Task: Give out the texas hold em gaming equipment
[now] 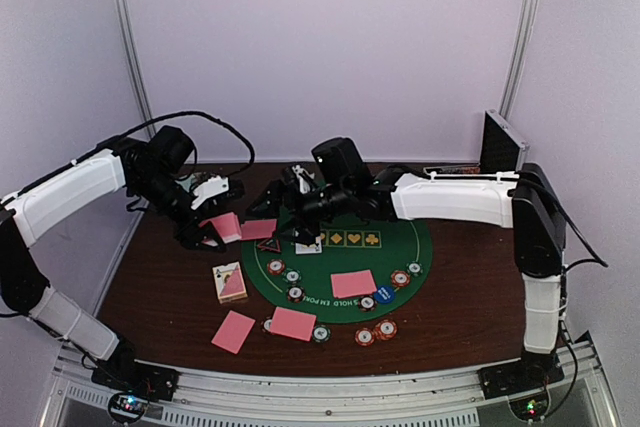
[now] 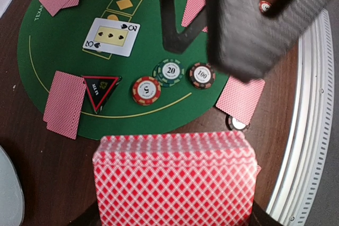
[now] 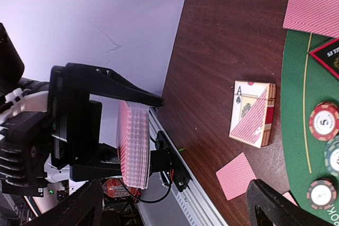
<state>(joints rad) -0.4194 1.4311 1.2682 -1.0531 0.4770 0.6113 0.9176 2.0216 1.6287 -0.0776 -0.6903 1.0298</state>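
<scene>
Pink-backed deck (image 2: pixel 175 178) | short axis spans left gripper (image 1: pixel 215 232), clamped tight | right gripper (image 1: pixel 288 217) wide open, empty

Bare table (image 1: pixel 470 297) right of green mat (image 1: pixel 397 245) crowded with chips (image 1: pixel 399 278), cards (image 1: pixel 353 283); right arm (image 1: pixel 450 197) overhead

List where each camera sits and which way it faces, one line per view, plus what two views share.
Top external: above and behind the bases, facing down at the table and green mat; both arms show.
Left wrist: on the left arm, looking down past its held card deck onto the mat; the right gripper's fingers cross the top.
Right wrist: on the right arm, facing the left gripper; own open fingertips at the bottom.
Shared: both wrist views show the triangle marker.
</scene>
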